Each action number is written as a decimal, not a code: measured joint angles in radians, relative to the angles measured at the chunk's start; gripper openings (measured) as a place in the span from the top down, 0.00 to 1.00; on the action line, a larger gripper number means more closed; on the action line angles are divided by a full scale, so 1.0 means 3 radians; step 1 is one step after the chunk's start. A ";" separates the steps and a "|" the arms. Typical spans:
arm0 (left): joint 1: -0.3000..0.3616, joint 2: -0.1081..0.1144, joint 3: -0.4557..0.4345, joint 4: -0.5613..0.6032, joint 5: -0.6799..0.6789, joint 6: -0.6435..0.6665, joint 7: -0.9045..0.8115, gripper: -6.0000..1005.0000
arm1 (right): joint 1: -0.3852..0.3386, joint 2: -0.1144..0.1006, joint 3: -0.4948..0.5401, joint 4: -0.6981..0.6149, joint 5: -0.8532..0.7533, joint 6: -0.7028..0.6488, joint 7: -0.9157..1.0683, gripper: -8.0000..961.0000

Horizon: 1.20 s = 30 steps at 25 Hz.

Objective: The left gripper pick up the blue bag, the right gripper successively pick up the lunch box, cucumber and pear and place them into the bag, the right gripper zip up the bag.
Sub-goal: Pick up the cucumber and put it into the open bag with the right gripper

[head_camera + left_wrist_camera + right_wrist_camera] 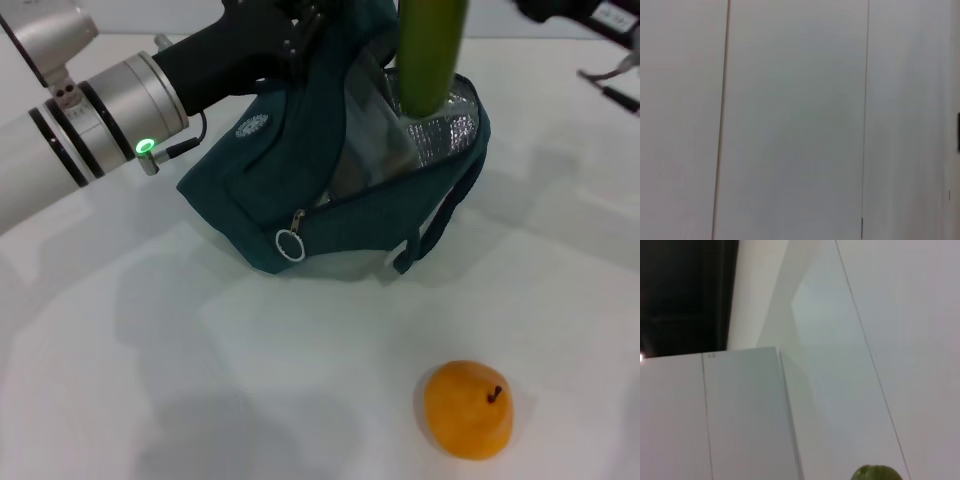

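The left gripper [300, 40] holds the blue bag [300, 190] up by its top edge, fingers hidden in the fabric, mouth gaping to show the foil lining. The cucumber [430, 50] hangs upright with its lower end just inside the opening; the right gripper [600, 15] is barely in view, but it holds the cucumber. The cucumber step is judged in hand: next, lower and release it, then fetch the pear [468, 408] lying on the table [150, 380].
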 joint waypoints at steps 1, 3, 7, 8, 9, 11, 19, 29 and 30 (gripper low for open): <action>-0.0003 0.0000 0.0000 0.0000 -0.0001 0.0000 0.0000 0.95 | 0.0030 0.0001 -0.0014 0.0074 0.0000 0.0021 -0.0050 0.32; -0.0016 0.0000 0.0000 -0.0003 -0.0013 -0.0001 0.0000 0.95 | 0.0052 0.0004 -0.0041 0.0177 -0.0001 0.0052 -0.0147 0.32; -0.0033 0.0000 0.0000 -0.0015 -0.0033 -0.0001 0.0002 0.95 | 0.0017 0.0016 -0.0074 0.0278 0.0001 0.0076 -0.0290 0.31; -0.0035 0.0001 0.0000 -0.0015 -0.0038 -0.0001 0.0009 0.95 | 0.0011 0.0017 -0.0075 0.0318 0.0004 0.0075 -0.0334 0.31; -0.0036 0.0002 -0.0001 -0.0015 -0.0046 -0.0003 0.0015 0.95 | 0.0006 0.0017 -0.0075 0.0357 0.0006 0.0075 -0.0376 0.31; -0.0038 0.0009 -0.0002 -0.0015 -0.0079 -0.0017 0.0024 0.95 | 0.0004 0.0017 -0.0076 0.0452 0.0009 0.0076 -0.0490 0.31; -0.0076 0.0009 0.0000 -0.0009 -0.0119 -0.0080 0.0025 0.95 | 0.0087 0.0017 -0.0098 0.0835 0.0003 0.0121 -0.0947 0.29; -0.0089 0.0005 0.0035 -0.0015 -0.0116 -0.0084 0.0025 0.95 | 0.0204 0.0017 -0.0220 0.0922 0.0029 0.0479 -0.0966 0.28; -0.0089 0.0005 0.0040 -0.0015 -0.0116 -0.0084 0.0026 0.95 | 0.0192 0.0017 -0.0218 0.0923 0.0045 0.0482 -0.0966 0.28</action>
